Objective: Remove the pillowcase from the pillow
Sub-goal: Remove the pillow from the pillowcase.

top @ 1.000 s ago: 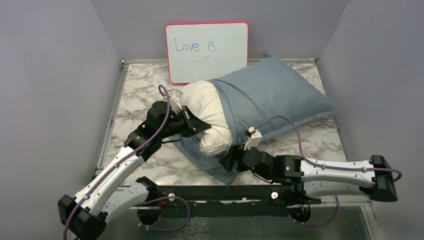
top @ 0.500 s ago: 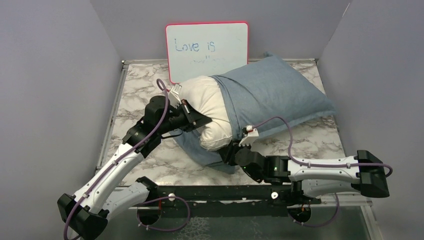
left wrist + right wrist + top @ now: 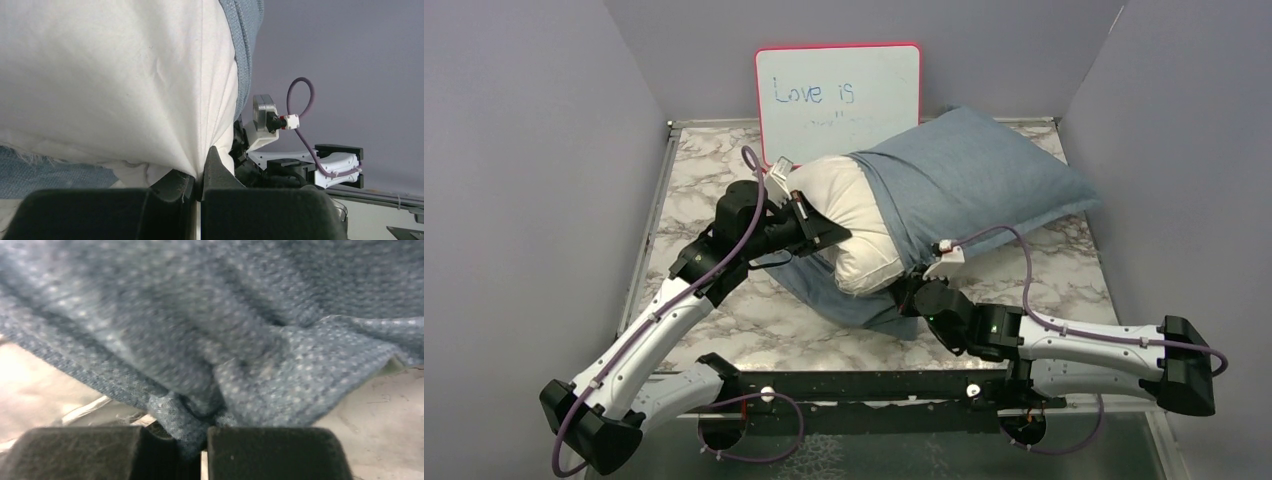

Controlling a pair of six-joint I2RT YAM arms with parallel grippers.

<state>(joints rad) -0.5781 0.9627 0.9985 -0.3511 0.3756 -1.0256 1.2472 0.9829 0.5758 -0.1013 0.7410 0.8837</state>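
The white pillow (image 3: 849, 215) lies across the marble table, its left end bare. The blue-grey pillowcase (image 3: 969, 185) still sheathes its right part, and a loose flap of it (image 3: 844, 300) trails under the bare end. My left gripper (image 3: 829, 235) is shut on a pinch of the pillow's white fabric (image 3: 150, 85), which fans out from the jaws (image 3: 200, 180). My right gripper (image 3: 911, 290) is shut on the pillowcase's open edge near the front. Blue dotted cloth (image 3: 250, 340) fills the right wrist view, bunched between the jaws (image 3: 202, 440).
A red-framed whiteboard (image 3: 838, 102) leans on the back wall behind the pillow. Grey walls enclose the table (image 3: 714, 170) on three sides. A black rail (image 3: 864, 385) runs along the near edge by the arm bases.
My right gripper went from open to shut on the pillowcase edge and shifted right and forward. The left arm lifted the pillow's bare end slightly toward the back.
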